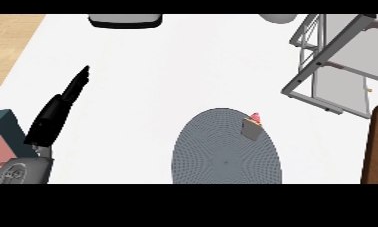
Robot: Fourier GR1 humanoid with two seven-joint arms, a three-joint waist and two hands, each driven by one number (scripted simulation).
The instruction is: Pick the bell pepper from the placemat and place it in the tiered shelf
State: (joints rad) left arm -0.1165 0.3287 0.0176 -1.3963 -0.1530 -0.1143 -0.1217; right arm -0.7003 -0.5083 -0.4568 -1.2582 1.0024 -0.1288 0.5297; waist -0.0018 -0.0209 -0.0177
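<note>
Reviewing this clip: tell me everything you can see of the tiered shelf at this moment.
The tiered shelf stands at the counter's right edge, partly cut off by the view. It is an open frame of pale grey, metal-looking bars with flat light panels as tiers. Seen from steeply above, it looks tilted, with its near corner pointing toward the round grey placemat. Nothing clearly lies on the visible tiers, and neither hand touches it. It stands apart from the placemat, with bare white counter between.

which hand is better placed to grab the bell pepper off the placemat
Probably the left: only the left hand shows, open, left of the placemat. The bell pepper sits at the mat's far right edge, nearer the tiered shelf.
</note>
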